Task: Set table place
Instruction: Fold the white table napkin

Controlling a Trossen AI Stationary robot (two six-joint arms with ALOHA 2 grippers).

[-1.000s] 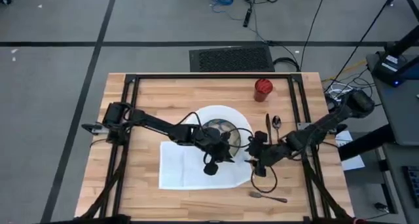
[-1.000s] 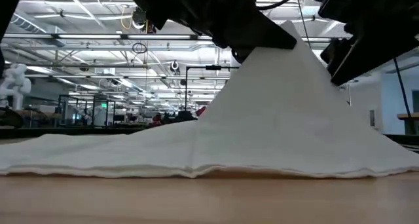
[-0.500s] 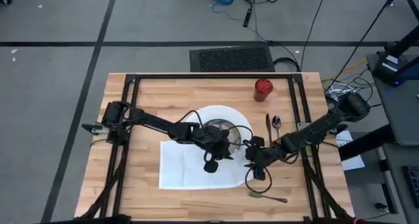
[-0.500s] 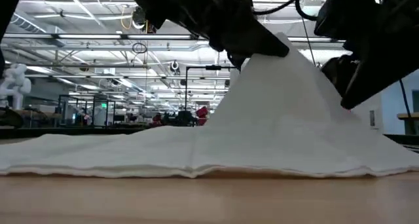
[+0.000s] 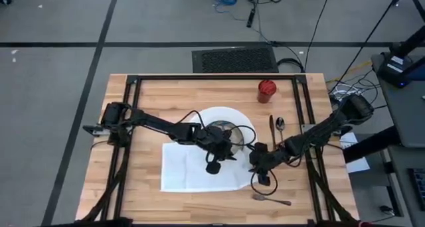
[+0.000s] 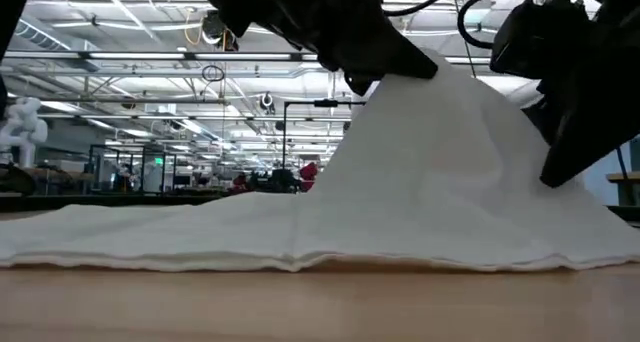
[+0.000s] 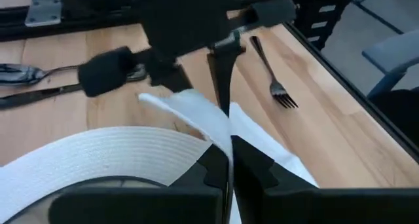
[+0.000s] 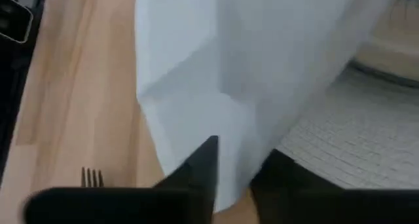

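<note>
Pinching a lifted fold of the napkin (image 5: 192,167), the left gripper (image 5: 234,149) hangs over the plate (image 5: 247,126), its fingers (image 7: 216,165) clenched on the cloth. The right gripper (image 5: 253,162), just beside it, has the napkin's edge between its fingers (image 8: 196,168). On the bench (image 5: 166,94), the napkin partly covers the plate; fork (image 5: 271,200), knife (image 5: 271,129), spoon (image 5: 280,125) and cup (image 5: 267,89) lie apart.

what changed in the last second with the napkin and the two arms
The right hand stayed about where it was, holding its napkin corner by the plate's edge. The left hand kept its pinch on the lifted cloth. Cup, knife, spoon and fork stayed put.
</note>
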